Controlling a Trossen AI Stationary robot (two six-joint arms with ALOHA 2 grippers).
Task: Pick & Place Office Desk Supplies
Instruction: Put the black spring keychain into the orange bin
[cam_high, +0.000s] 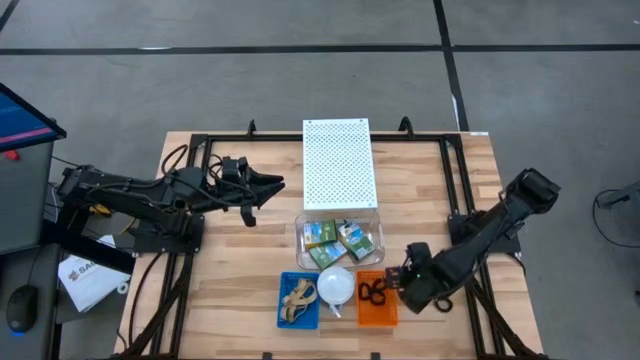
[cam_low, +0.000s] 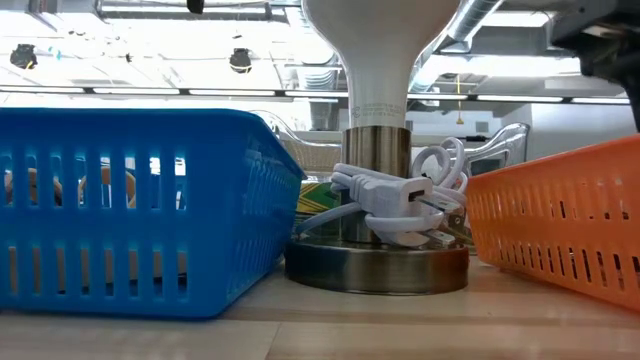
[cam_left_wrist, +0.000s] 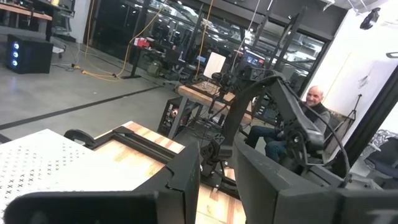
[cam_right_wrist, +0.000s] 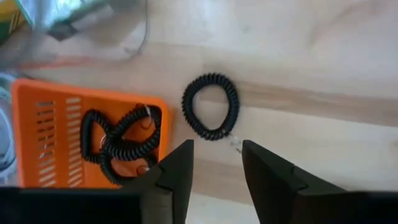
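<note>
Orange plastic mesh basket (cam_right_wrist: 56, 124) sits near the front edge of the pale wooden slat table (cam_high: 230, 280), holding a tangle of black coiled loops (cam_right_wrist: 121, 143). Just beside that basket, on the bare wood, lies one more black coiled ring (cam_right_wrist: 211, 107), flat and apart from the basket's wall. The right gripper (cam_right_wrist: 216, 163) hovers over this ring with its two dark fingers parted and nothing between them; the ring lies just ahead of the fingertips, untouched.

In the high view, a blue plastic mesh basket (cam_high: 299, 301) stands to the left of the orange one and contains thin tan rubber bands (cam_high: 298, 298). Between the two baskets stands a white-shaded lamp (cam_high: 334, 285) on a round metal base, its white cord bundled at the stem. Behind them, a clear plastic bin (cam_high: 339, 240) holds yellow-and-green crayon boxes (cam_high: 340, 241), and a white perforated board (cam_high: 339, 164) lies beyond that.

The left gripper (cam_high: 268, 186) waits over the table's left half, well apart from the baskets, its fingers narrowly parted and holding nothing. A person (cam_left_wrist: 311, 115) sits in the room beyond.
</note>
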